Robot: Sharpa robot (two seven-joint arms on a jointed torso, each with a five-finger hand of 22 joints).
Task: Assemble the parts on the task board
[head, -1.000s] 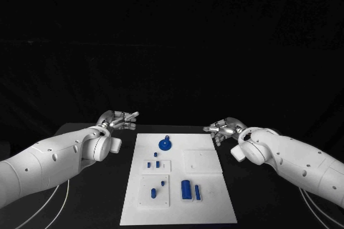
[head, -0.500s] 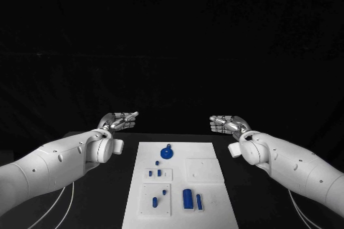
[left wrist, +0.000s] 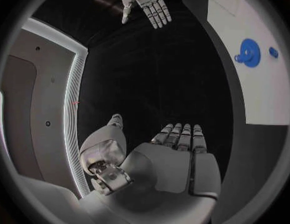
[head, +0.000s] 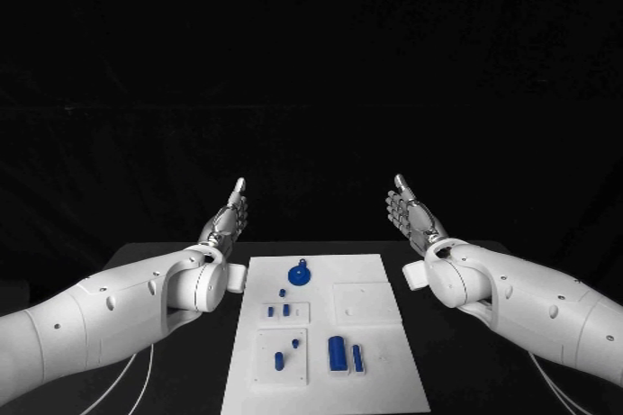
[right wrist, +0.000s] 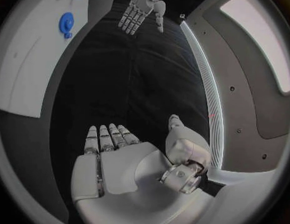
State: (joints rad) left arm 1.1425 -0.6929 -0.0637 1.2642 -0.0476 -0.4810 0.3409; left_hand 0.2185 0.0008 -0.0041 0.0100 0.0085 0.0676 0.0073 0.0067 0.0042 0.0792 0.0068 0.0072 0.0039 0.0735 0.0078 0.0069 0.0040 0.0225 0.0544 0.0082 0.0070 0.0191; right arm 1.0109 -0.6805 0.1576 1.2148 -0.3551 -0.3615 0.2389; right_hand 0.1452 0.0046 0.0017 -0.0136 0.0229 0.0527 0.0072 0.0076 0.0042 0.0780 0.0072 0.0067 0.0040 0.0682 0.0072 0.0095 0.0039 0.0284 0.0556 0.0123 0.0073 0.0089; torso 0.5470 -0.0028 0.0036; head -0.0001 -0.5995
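Both fists have unfolded since the earlier frame: the left robot hand (head: 225, 223) and right robot hand (head: 413, 219) stand raised, fingers straight, holding nothing. The task board (head: 376, 343) with its blue parts (head: 337, 352) lies between and below them on the surface (head: 156, 257).

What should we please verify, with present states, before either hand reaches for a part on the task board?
1. Left hand holds nothing, fingers straight and apart: ok.
2. Right hand holds nothing, fingers straight: ok.
3. Both hands are raised beyond the task board, neither touching it: ok.
4. Round blue part lies uncovered at the board's far end: ok.
5. Two blue cylinders lie side by side near the board's near end: ok.
6. Whether the small blue pegs are fully seated: cannot tell.
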